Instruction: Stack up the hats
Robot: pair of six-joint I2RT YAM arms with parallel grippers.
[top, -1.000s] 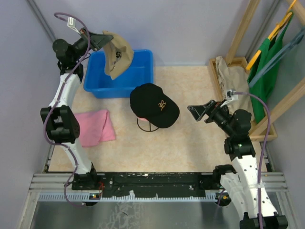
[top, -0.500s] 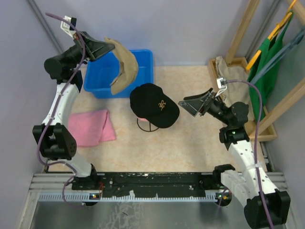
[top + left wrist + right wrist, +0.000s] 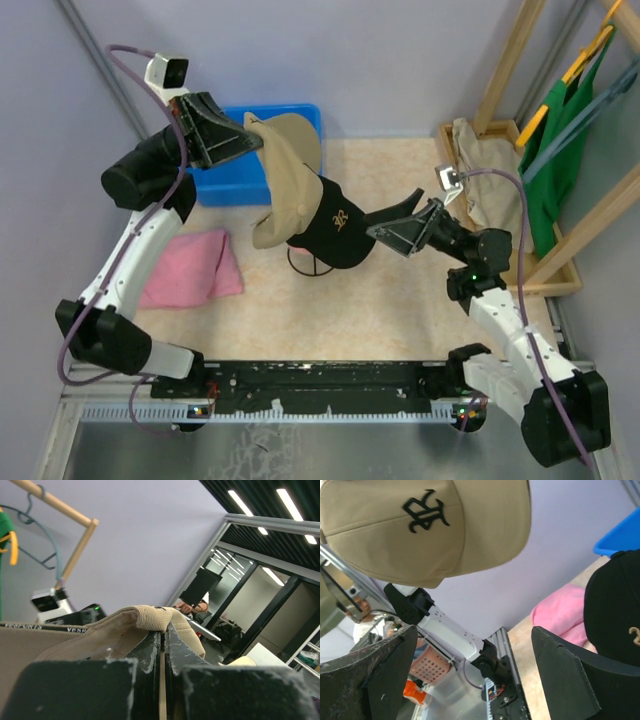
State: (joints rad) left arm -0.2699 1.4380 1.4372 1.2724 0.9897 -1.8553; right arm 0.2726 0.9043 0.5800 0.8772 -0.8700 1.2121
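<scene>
Seen from above, there are two caps. The black cap [image 3: 335, 225] sits on a wire stand [image 3: 303, 266] at mid-table, with a gold monogram on its front that looks like an R. The tan cap [image 3: 285, 180] hangs in the air from the left gripper [image 3: 250, 138], whose jaws are pinched tight on its upper edge. The tan cap's lower part overlaps the black cap's left side in this view; whether they touch I cannot tell. Behind them is one blue bin [image 3: 222, 185], partly hidden by the tan cap and the arm. One pink cloth [image 3: 190, 268] lies flat to the left of the stand. The right gripper [image 3: 388, 224] is just right of the black cap's brim, jaws spread wide and holding nothing. At the right edge a beige garment [image 3: 490, 165] lies inside a wooden frame [image 3: 505, 70], with green garments [image 3: 565, 125] hanging beyond it.

In the left wrist view, the fingers [image 3: 150, 652] are pressed together, with a fold of the tan cap [image 3: 100, 635] caught between them at the top. Small white letters on a dark strip at the left are too blurred to read. A wooden rod [image 3: 55, 505] crosses the upper left.

In the right wrist view, the fingers [image 3: 370, 680] stand far apart with nothing between them. The tan cap [image 3: 420, 535] fills the top of the view and bears a black interlaced monogram whose letters I cannot make out. The black cap [image 3: 615, 610] is at the right edge, showing part of a gold mark. The pink cloth [image 3: 560, 617] and a corner of the bin [image 3: 620, 535] are also in view.
</scene>
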